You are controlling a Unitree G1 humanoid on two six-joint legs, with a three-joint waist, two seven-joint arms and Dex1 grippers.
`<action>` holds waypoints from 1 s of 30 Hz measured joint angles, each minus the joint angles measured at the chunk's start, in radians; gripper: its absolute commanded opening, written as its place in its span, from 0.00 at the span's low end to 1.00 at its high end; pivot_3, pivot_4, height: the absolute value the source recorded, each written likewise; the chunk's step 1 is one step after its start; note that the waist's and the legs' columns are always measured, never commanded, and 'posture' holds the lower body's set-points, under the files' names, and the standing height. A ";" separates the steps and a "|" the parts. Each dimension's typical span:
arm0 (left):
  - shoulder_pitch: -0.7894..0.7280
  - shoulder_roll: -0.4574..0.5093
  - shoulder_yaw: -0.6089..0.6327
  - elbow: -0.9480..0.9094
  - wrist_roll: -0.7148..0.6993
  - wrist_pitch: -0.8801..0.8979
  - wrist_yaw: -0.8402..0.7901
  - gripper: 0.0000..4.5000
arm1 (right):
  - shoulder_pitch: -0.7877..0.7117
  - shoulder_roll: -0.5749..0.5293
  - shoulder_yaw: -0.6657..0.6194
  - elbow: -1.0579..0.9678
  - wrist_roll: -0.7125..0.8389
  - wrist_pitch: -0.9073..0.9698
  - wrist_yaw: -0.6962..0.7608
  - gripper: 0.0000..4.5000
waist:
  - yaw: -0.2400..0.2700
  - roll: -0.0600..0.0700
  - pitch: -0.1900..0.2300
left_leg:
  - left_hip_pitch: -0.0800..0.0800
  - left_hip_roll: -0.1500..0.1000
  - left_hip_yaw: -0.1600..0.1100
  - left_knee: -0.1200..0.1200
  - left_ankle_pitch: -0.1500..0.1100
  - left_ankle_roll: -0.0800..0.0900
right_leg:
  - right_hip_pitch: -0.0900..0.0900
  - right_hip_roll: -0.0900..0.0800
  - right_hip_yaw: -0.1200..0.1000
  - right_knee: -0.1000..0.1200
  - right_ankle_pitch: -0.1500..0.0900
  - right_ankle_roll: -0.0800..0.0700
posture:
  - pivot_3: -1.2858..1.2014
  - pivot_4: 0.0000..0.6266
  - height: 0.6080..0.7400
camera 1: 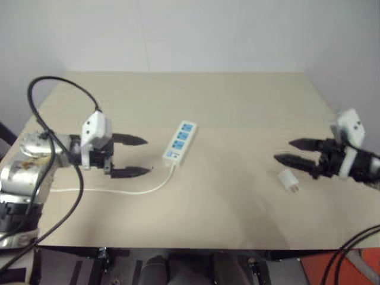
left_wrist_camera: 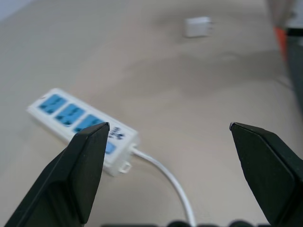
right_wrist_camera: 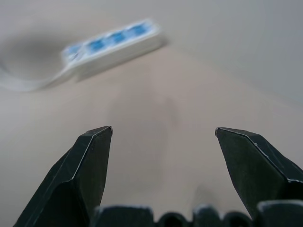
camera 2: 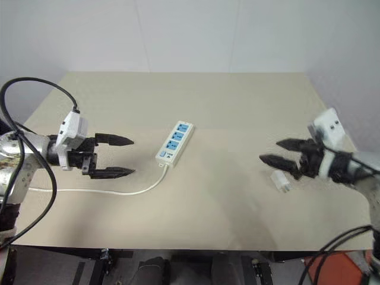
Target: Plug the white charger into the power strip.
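Left gripper spread wide, empty, fingers roughly level and pointing right toward the strip, hovering above the table near the strip's cord end. Left forearm reaches in from the left edge. Right gripper also wide, empty, pointing left, tips just above and beside the charger. Charger lies on the table at right, well apart from the strip, which sits mid-table, angled, sockets up.
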 measured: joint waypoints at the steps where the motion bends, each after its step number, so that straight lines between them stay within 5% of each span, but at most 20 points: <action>1: 0.001 0.002 0.004 0.006 0.000 -0.005 -0.008 0.99 | 0.030 -0.003 -0.009 -0.002 0.000 -0.019 0.023 0.92 | 0.001 0.000 0.000 | 0.000 0.000 0.000 0.000 0.000 0.000 | 0.000 0.000 0.000 0.000 0.000 0.000 | 0.52 0.24 1.00; 7: 0.011 0.004 0.016 0.011 0.000 -0.017 -0.013 0.99 | 0.149 -0.028 -0.015 -0.010 -0.018 -0.165 0.101 0.92 | 0.000 0.000 0.000 | 0.004 0.001 0.001 0.000 0.000 0.000 | 0.002 0.000 0.001 0.001 -0.004 0.006 | 0.52 0.24 1.00; 18: 0.039 -0.006 0.017 -0.012 -0.004 -0.013 0.032 0.99 | 0.142 -0.048 -0.007 0.013 -0.024 -0.222 0.094 0.92 | 0.014 -0.002 0.001 | 0.003 0.001 0.001 0.000 0.000 0.000 | 0.002 0.000 0.001 0.001 -0.004 0.005 | 0.52 0.24 1.00; 30: -0.061 -0.267 -0.053 -0.038 0.155 0.251 0.540 0.99 | 0.113 -0.040 0.017 0.010 -0.002 -0.224 0.047 0.92 | 0.019 -0.004 0.002 | 0.003 0.000 0.001 0.001 0.000 0.000 | 0.003 0.000 0.001 0.001 0.000 -0.001 | 0.52 0.24 1.00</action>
